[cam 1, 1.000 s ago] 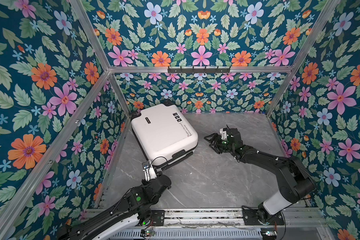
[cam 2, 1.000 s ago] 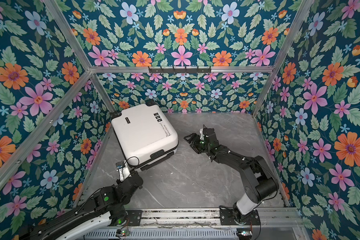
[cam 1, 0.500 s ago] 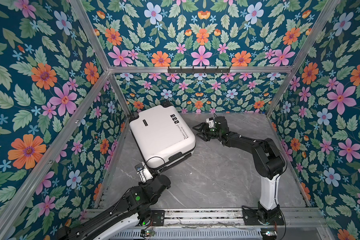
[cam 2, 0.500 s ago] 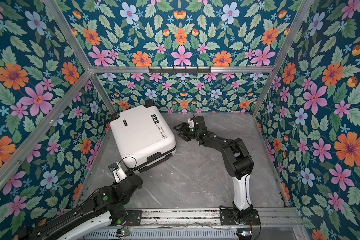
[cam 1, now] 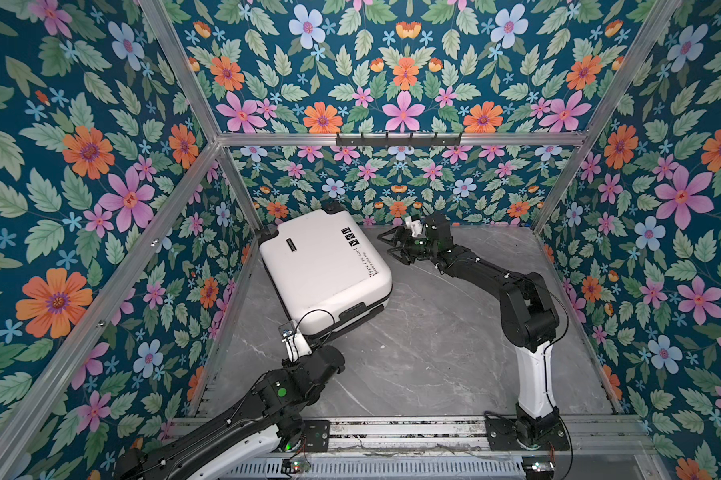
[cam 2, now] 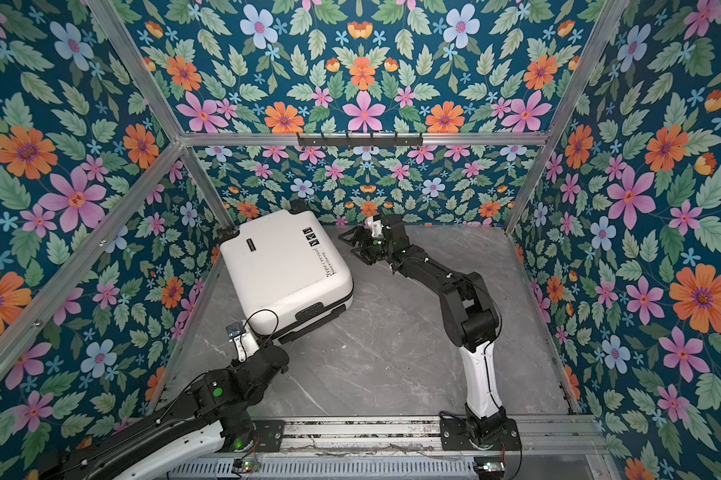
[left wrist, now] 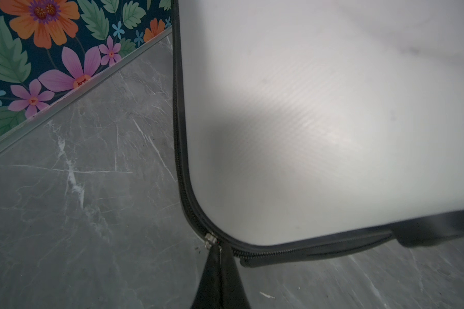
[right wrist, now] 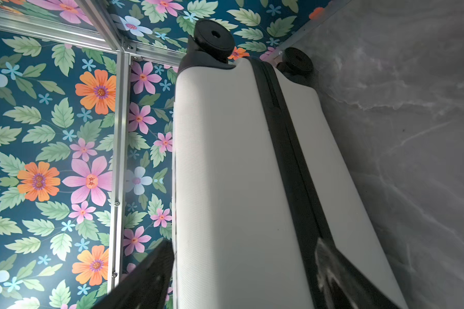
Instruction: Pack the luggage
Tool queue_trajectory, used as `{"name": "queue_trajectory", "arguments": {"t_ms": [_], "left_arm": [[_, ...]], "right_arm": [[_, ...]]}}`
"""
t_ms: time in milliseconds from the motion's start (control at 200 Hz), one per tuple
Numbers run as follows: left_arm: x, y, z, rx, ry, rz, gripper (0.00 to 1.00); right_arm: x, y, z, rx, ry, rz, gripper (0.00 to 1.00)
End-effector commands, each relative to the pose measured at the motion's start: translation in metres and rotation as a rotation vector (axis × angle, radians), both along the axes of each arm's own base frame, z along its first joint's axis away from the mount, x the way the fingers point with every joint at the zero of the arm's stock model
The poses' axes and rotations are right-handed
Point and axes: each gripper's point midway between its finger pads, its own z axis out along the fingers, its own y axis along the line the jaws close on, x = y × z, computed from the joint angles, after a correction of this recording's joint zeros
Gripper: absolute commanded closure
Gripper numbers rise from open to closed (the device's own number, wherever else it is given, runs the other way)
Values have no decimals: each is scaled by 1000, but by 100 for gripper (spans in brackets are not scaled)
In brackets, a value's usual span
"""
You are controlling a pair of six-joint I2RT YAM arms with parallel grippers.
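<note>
Pinching down at the corner of the luggage (cam 1: 325,266), the left end effector (left wrist: 220,270) was fully closed with its tips meeting right at the silver zipper pull (left wrist: 210,239), which it seemed to hold, though the tab itself was hidden. The closed white suitcase lay flat on the grey marble table (cam 1: 433,340), pushed into the far left corner with its wheels (right wrist: 214,34) toward the back wall. The right end effector (cam 1: 392,246) stood wide open and empty just beside the case's right side; whether it touched the shell could not be told. The step in hand looked like running the zipper round the rounded corner. To do it well, the pull probably had to follow the curve of the black zipper track (left wrist: 177,120) rather than cut across it, staying low and close to the shell. The open end effector might brace the opposite side so the case did not slide or spin. Room was tight along the left wall (cam 1: 225,266), where only a narrow strip of table showed beside the case. The near and right parts of the table offered far more space for swinging an arm.
</note>
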Motion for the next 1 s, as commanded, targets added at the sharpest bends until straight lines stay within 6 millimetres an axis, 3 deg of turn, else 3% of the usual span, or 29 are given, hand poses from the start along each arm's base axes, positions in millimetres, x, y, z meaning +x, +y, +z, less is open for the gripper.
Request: {"name": "queue_trajectory", "arguments": {"t_ms": [0,250,460,710,890,995], "left_arm": [[6,-15,3,-37,-5,-45,100],[12,-36,5,-1,11,-139,100],[23,-88,15,87,45,-389,100],[25,-158,40,145,-18,-682,100],[3,-218,46,152,-65,-890,100],[-13,-243,44,152,-68,-965,100]], "right_arm": [[3,6,-6,-30,-38,52,19],[3,18,-15,-9,-17,116,26],[-19,4,-14,-18,-48,119,29],[-36,-37,-9,-10,-55,54,32],[-55,-80,-7,-18,-56,-8,33],[-72,-102,-10,-41,-56,-31,33]]}}
